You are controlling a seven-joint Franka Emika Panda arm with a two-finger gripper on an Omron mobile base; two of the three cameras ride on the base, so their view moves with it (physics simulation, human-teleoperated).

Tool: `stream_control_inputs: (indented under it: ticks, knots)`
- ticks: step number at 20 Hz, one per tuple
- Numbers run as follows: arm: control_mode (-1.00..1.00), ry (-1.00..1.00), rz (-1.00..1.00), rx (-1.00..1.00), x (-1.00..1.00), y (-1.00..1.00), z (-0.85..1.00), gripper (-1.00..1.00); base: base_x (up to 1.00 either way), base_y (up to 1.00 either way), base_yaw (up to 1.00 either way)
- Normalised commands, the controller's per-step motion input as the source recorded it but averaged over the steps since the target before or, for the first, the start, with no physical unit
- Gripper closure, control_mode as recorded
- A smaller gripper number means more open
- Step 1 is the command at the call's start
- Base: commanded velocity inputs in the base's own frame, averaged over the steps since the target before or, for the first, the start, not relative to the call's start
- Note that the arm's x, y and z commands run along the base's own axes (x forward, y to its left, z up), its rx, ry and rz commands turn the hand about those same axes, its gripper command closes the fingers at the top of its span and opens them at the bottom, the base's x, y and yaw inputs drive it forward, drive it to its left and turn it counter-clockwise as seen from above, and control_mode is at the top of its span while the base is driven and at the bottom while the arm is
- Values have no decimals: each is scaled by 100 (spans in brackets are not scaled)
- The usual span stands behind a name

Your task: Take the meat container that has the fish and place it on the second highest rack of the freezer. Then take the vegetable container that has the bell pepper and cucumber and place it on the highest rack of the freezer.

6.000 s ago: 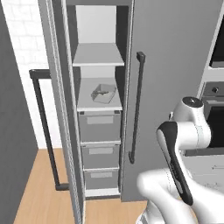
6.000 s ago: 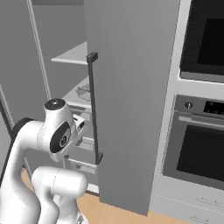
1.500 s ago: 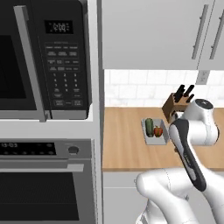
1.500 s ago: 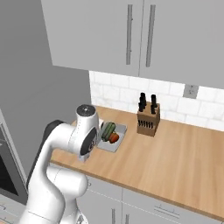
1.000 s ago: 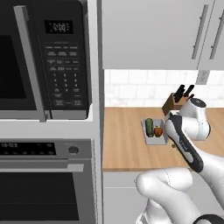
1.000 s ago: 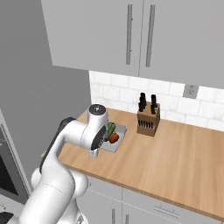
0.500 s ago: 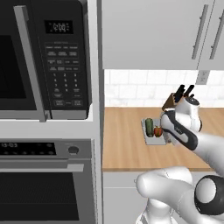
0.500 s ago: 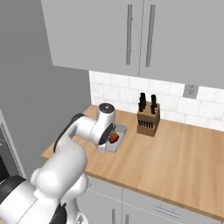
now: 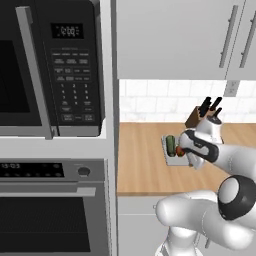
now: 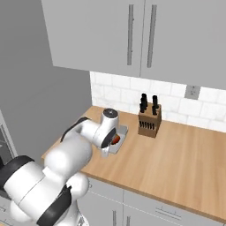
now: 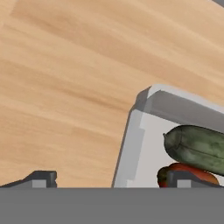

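Item: white jointed robot arm (image 9: pixel 220 160), stretched forward and low across the light wooden countertop (image 10: pixel 185 163), its wrist bent down over the tray.

Item: two-finger gripper with small dark tips (image 11: pixel 111 178). Fingers spread wide; one fingertip (image 11: pixel 41 178) over bare wood outside the tray, the other over the pepper inside it, so the tray's near wall lies between them. Nothing is gripped.

Item: shallow pale-grey rectangular tray (image 11: pixel 131 144), resting flat on the countertop near the wall, just beside a wooden knife block with black handles (image 10: pixel 148 119).

Contents of tray: stubby dark green cucumber (image 11: pixel 197 146) lying along the tray floor; small rounded red-orange bell pepper (image 11: pixel 186 170), touching the cucumber. In the left base view the cucumber (image 9: pixel 171 144) shows at the tray's left side.

Surroundings: built-in black microwave (image 9: pixel 50 70) above a black oven (image 9: pixel 50 210); grey wall cabinets (image 10: pixel 132 35) overhead.
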Motion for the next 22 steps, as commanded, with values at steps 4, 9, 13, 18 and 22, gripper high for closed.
stream_control_inputs:
  ticks: [4,9,13,18,22]
  knots:
    - [-100,0,0,0,15,0,-30,-100,0,0,0]
    - [-100,0,0,0,11,0,-22,-100,0,0,0]
    - [-100,1,0,-1,1,4,-30,-100,0,0,0]
    - [-100,2,0,-1,0,8,-35,-100,0,0,0]
    - [-100,0,0,0,0,1,-14,-100,0,0,0]
